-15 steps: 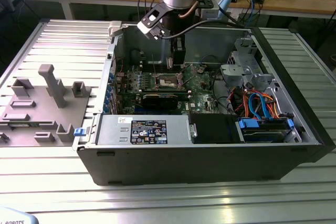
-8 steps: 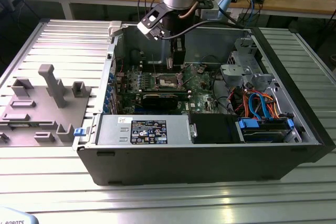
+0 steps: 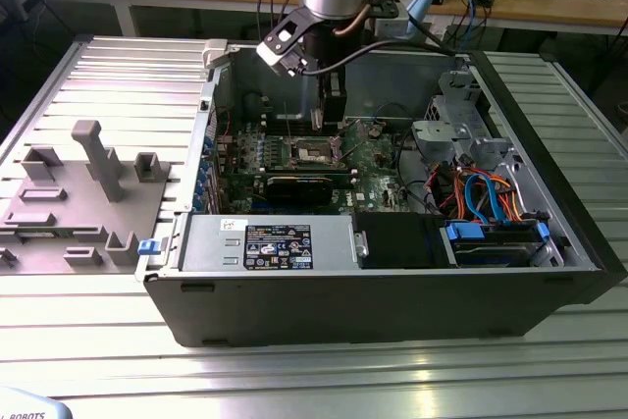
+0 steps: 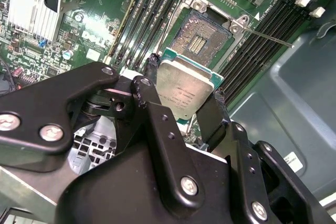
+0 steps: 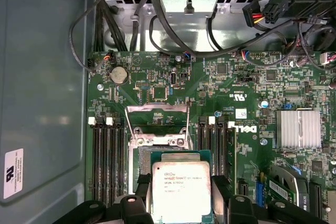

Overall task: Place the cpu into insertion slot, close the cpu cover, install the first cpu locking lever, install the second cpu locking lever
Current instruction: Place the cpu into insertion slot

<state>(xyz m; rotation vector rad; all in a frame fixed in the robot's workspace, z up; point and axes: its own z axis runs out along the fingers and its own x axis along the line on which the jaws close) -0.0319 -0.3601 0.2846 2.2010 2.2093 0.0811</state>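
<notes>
My gripper [image 4: 184,95] is shut on the cpu [image 4: 185,88], a flat square chip with a silver top and green edge, pinched at two opposite sides by the black fingers [image 4: 151,72]. The chip hangs tilted just above and beside the insertion slot [image 4: 201,35], whose dark pin field lies bare inside its silver rim. In the first wrist view the cpu [image 5: 181,188] covers most of the slot, and the cpu cover [image 5: 157,108] stands swung open behind it. A thin locking lever [image 4: 269,38] sticks out sideways. In the exterior view the gripper [image 3: 329,115] hovers over the slot [image 3: 312,151].
The green motherboard [image 5: 247,87] lies inside an open black computer case [image 3: 392,291]. Black memory slots [image 5: 107,156] flank the socket on both sides. A silver metal bracket, cable bundles [image 3: 481,193] and a drive cage [image 3: 461,115] crowd the exterior view's right. A grey fixture [image 3: 88,193] stands outside.
</notes>
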